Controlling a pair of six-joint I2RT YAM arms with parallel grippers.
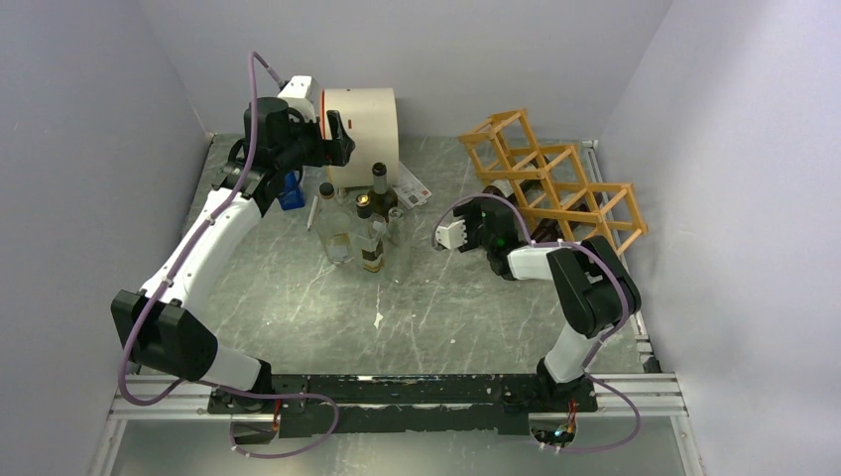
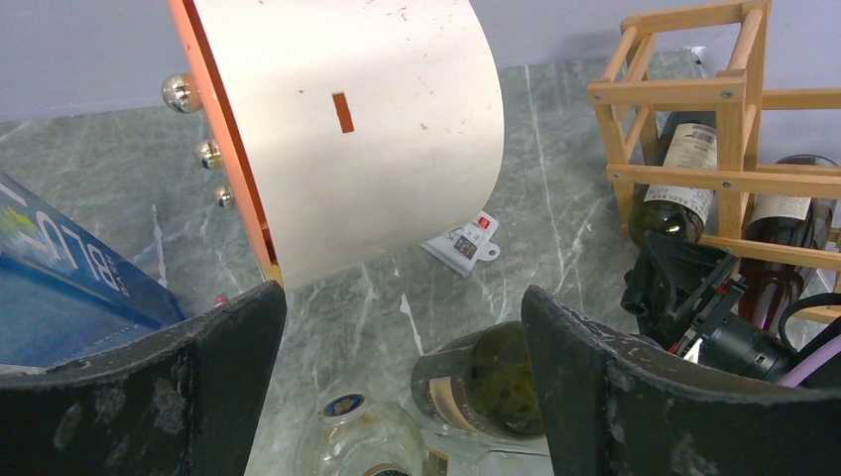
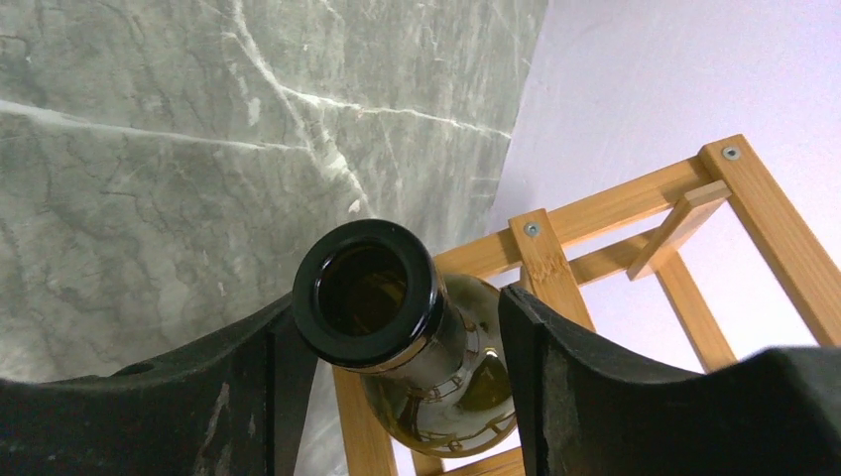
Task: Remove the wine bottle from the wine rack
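the wine rack (image 1: 555,188) stands at the upper right of the top view, against the right wall, its stepped wooden cells running diagonally down the frame. the wine bottle (image 3: 436,387) lies in one of its cells. in the right wrist view the dark green neck pokes out past a wooden post, and the open mouth faces the camera at the centre of the frame.

the right gripper (image 3: 397,307) sits at the near left face of the rack, with its fingers (image 3: 248,397) on either side of the bottle neck. the left finger is right up against the lip. a clear gap shows between the neck and the right finger, so the fingers are parted around the neck, not clamped.

the left gripper (image 2: 402,297) is at the upper left of the top view, just beside a white drum (image 1: 362,124). its fingers are spread wide and hold nothing. a blue box (image 2: 60,288) shows at the left edge of the left wrist view.

several upright bottles (image 1: 369,223) stand grouped on the grey marbled tabletop (image 1: 446,307) below the drum, well apart from the rack.
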